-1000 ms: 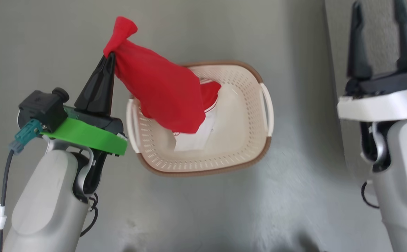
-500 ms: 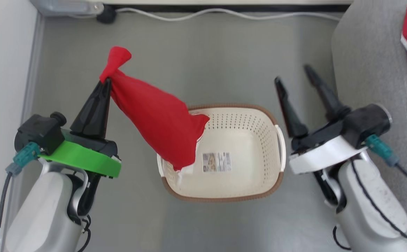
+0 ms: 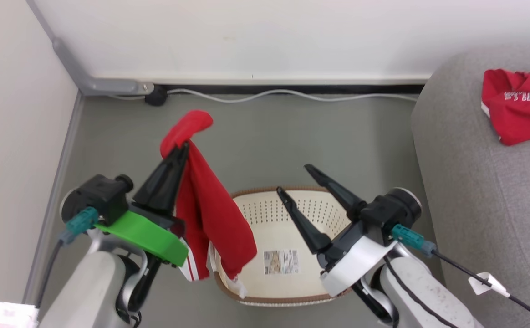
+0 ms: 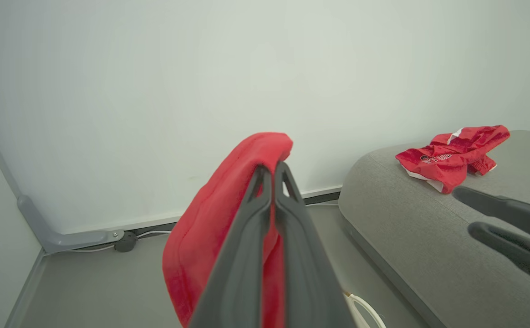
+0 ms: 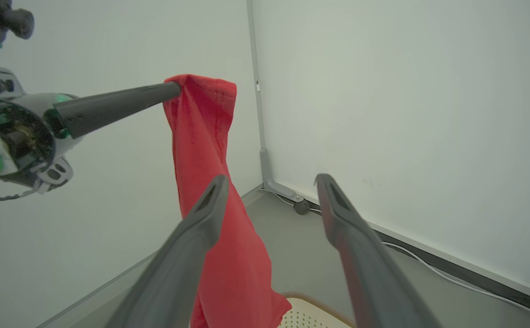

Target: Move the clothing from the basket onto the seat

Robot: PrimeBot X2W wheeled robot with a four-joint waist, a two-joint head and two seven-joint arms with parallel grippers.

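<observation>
My left gripper point(image 3: 184, 146) is shut on a red garment point(image 3: 210, 214) that hangs from its tips down past the basket's left rim; the pinched cloth point(image 4: 228, 196) folds over the fingertips point(image 4: 272, 169). The same garment point(image 5: 210, 182) dangles in the right wrist view. The cream basket point(image 3: 287, 298) with a brown rim stands on the floor below, a paper label point(image 3: 282, 262) on its bottom. My right gripper point(image 3: 295, 179) is open above the basket, holding nothing. A second red garment point(image 3: 517, 107) with white lettering lies on the grey sofa point(image 3: 474, 191) at the right, and this garment point(image 4: 451, 152) also appears in the left wrist view.
White walls meet in a corner at the back left, with a grey conduit point(image 3: 96, 84) and a white cable point(image 3: 292, 95) along the skirting. Grey floor point(image 3: 292, 136) lies between the basket and the wall. The sofa's rounded edge point(image 4: 383, 218) is close on the right.
The head camera has tilted up, bringing the wall and sofa into view. The garment now hangs straight down from my left gripper, and the right gripper has come in over the basket.
</observation>
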